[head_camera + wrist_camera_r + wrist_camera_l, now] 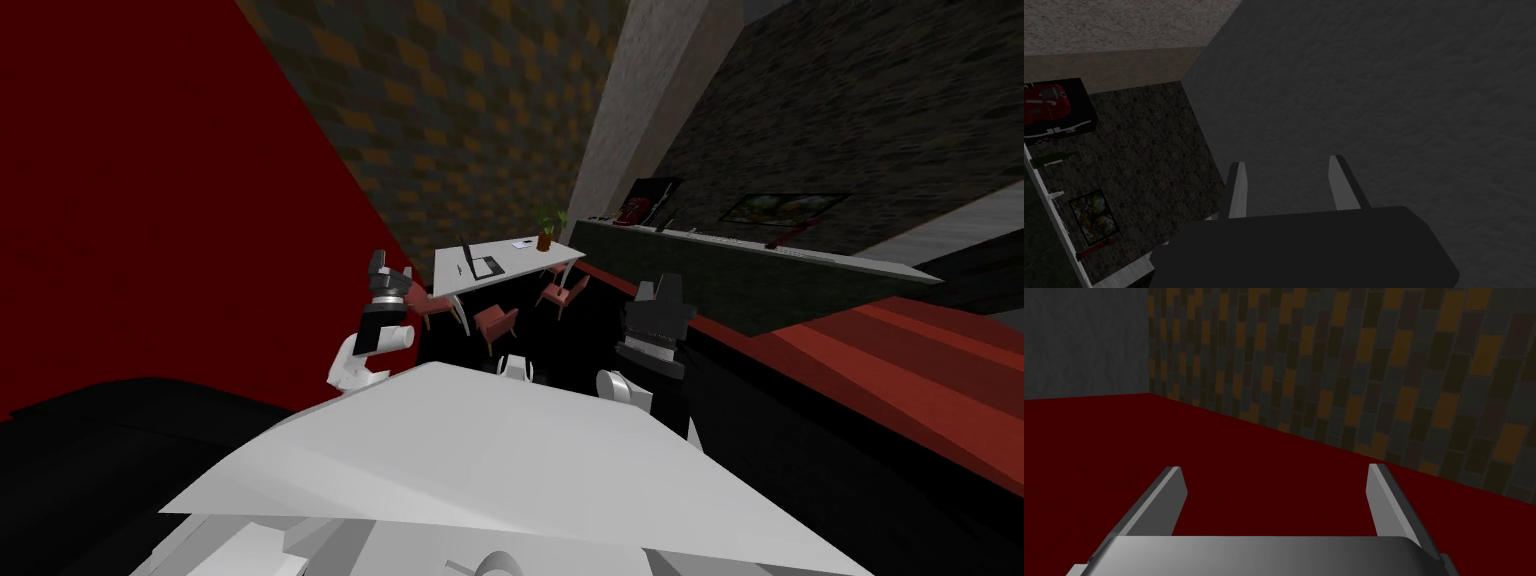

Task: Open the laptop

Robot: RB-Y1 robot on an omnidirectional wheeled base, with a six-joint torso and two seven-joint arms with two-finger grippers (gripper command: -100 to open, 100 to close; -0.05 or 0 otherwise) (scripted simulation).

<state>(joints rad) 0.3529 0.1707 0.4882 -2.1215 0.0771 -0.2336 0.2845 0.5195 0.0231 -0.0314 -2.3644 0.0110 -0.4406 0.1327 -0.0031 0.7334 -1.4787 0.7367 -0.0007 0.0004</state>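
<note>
While the laptop (480, 264) sits on the table (530, 262) far off at twelve o'clock, the left gripper (1274, 488) and right gripper (1289, 182) hang with fingers spread apart.

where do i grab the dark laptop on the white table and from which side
On the thin dark laptop, probably the lid's free top edge: the lid seems to stand raised over the flat base on the white rectangular table. Come from the base's side, pinching across that edge. It is far off, details unclear.
</note>
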